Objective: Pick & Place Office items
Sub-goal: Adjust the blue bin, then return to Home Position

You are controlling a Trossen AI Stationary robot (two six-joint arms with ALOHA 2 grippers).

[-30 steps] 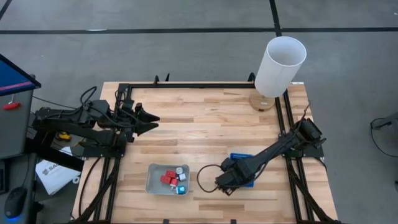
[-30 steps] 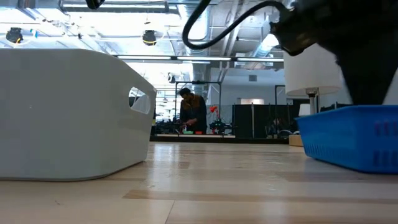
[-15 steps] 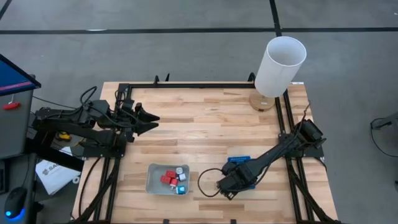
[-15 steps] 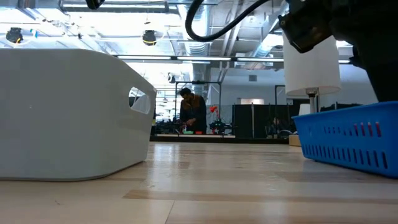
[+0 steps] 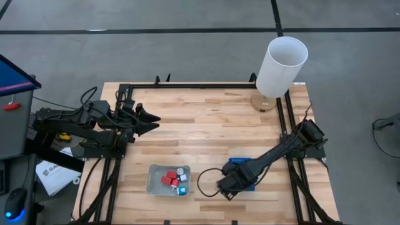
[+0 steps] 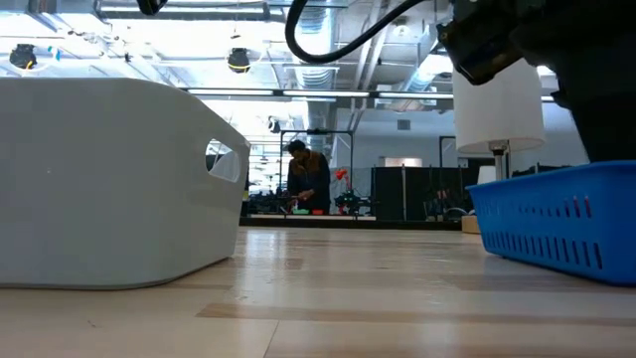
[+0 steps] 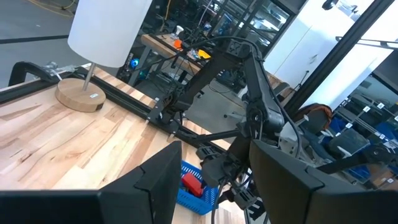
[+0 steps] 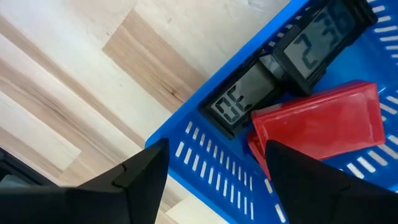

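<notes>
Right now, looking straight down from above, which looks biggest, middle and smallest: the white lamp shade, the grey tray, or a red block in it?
1. White lamp shade, though it stands nearer the camera.
2. Grey tray.
3. Red block.

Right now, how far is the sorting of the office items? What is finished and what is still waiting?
Partly done. The blue tray already holds a red block and two small black displays. In hand: nothing; the right claw hangs open over that tray's corner, empty. Left: red blocks and small white and cyan bits remain in the grey tray. The left claw waits open at the table's left edge.
</notes>
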